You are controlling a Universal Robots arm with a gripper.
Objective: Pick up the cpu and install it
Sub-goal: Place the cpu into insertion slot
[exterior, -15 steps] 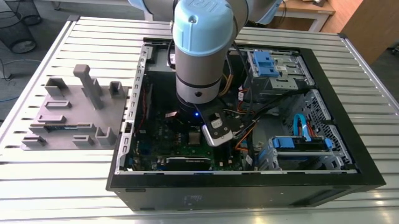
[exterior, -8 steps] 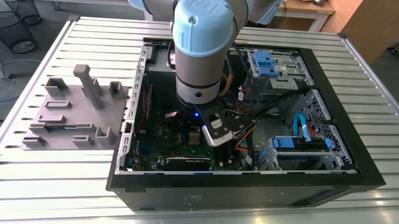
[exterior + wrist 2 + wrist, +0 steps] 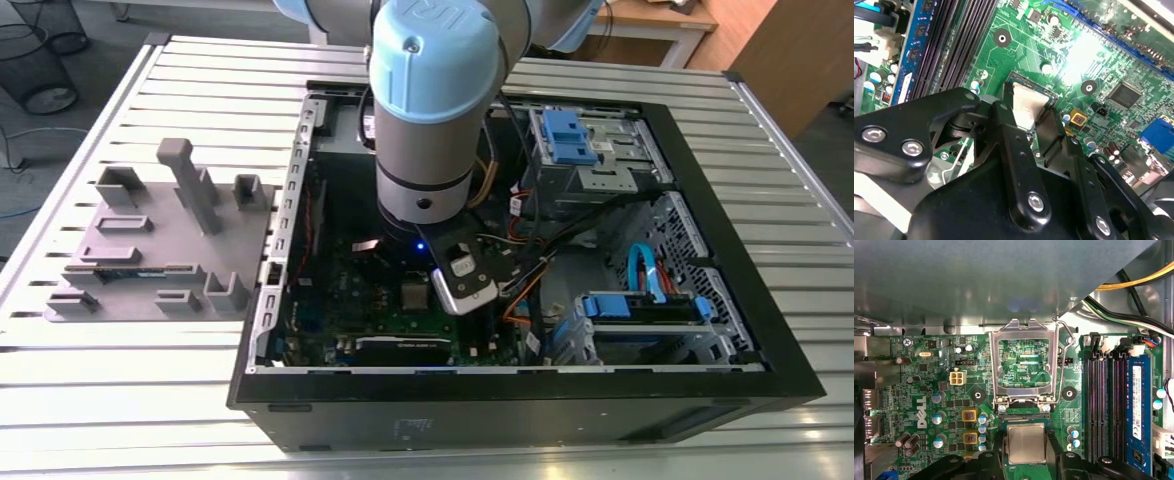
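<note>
One robot arm (image 3: 424, 100) reaches down into an open black case (image 3: 534, 400), with its gripper (image 3: 1029, 114) at the socket (image 3: 1024, 418) on the green board (image 3: 929, 390). The two black fingers (image 3: 1004, 125) are drawn in to the width of the cpu (image 3: 1026, 442) and grip it by opposite edges, one finger on each side. The cpu lies directly over the socket, metal top up and roughly square to it. Whether it is seated or just above the socket cannot be told.

The step in hand looks like the installing itself: the chip has been picked up and brought to the socket, and the grip is not released. Seating it calls for the chip to be level and square with the socket, since a tilted or skewed chip would likely not drop in cleanly.

The cpu is a small flat square with a dull silver-grey metal top. Hinged at the socket's edge, the load plate (image 3: 1024, 326) is folded open. It is a thin bright steel frame with a square window, and the board shows through it. A bent wire lever (image 3: 1068, 342) runs along one side of the plate. Near the socket lie long, dark, ribbed memory slots (image 3: 1101, 405), set parallel to each other
</note>
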